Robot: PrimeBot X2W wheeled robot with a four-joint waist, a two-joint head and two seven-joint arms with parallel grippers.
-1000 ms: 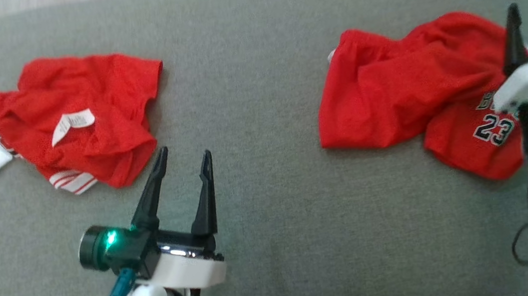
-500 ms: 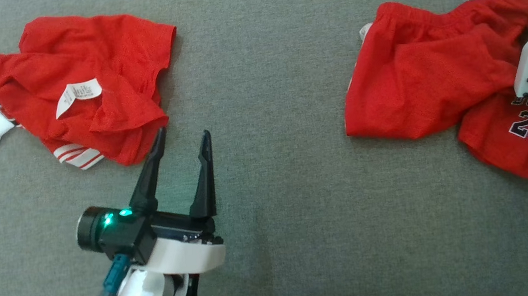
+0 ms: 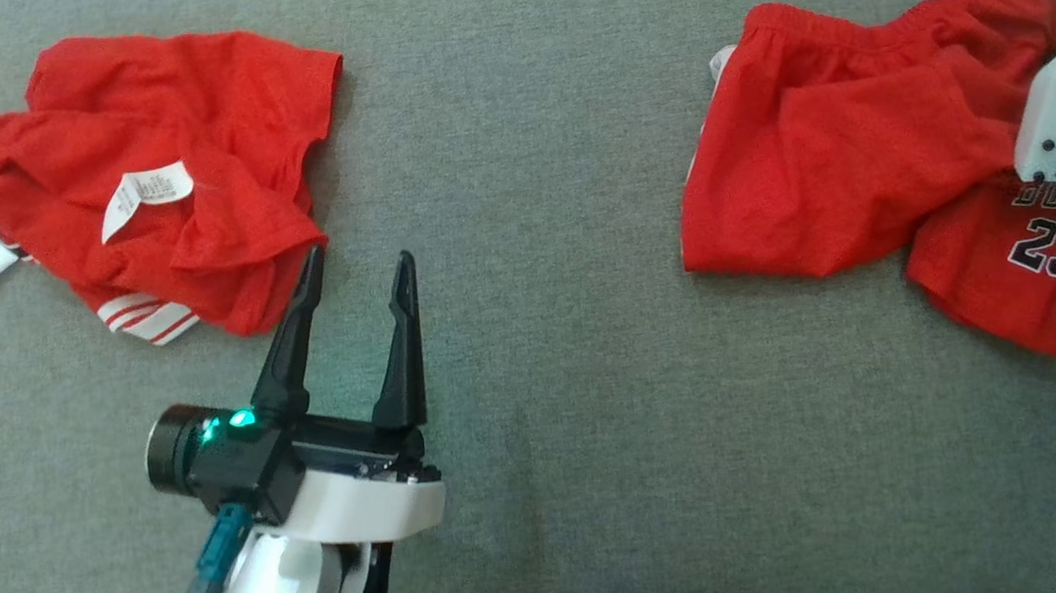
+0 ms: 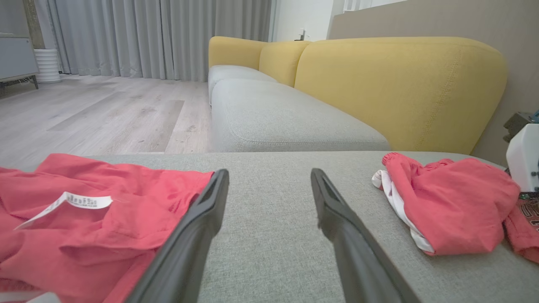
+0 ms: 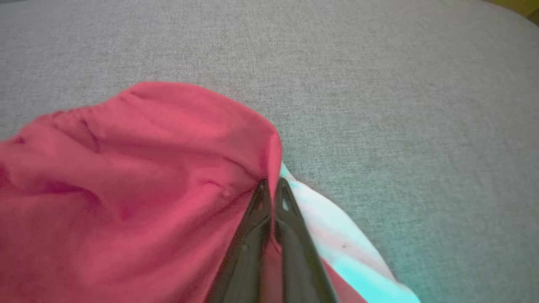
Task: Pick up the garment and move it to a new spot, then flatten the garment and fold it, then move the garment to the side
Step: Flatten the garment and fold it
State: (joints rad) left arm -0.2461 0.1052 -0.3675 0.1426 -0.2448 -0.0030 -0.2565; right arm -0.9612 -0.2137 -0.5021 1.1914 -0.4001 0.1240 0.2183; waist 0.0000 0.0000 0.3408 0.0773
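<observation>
On the cushion's [image 3: 549, 385] right end, the right gripper [image 5: 271, 185] is pinching the garment's [image 3: 835, 168] edge, jaws together on red cloth, likely as a lift point. The left gripper [image 3: 358, 255] is hovering, jaws apart, beside the other garment [image 3: 161, 180], probably idling.

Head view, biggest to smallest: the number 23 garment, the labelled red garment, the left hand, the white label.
1-2. number 23 garment and labelled red garment: alike, no ranking.
3. left hand.
4. white label.
</observation>
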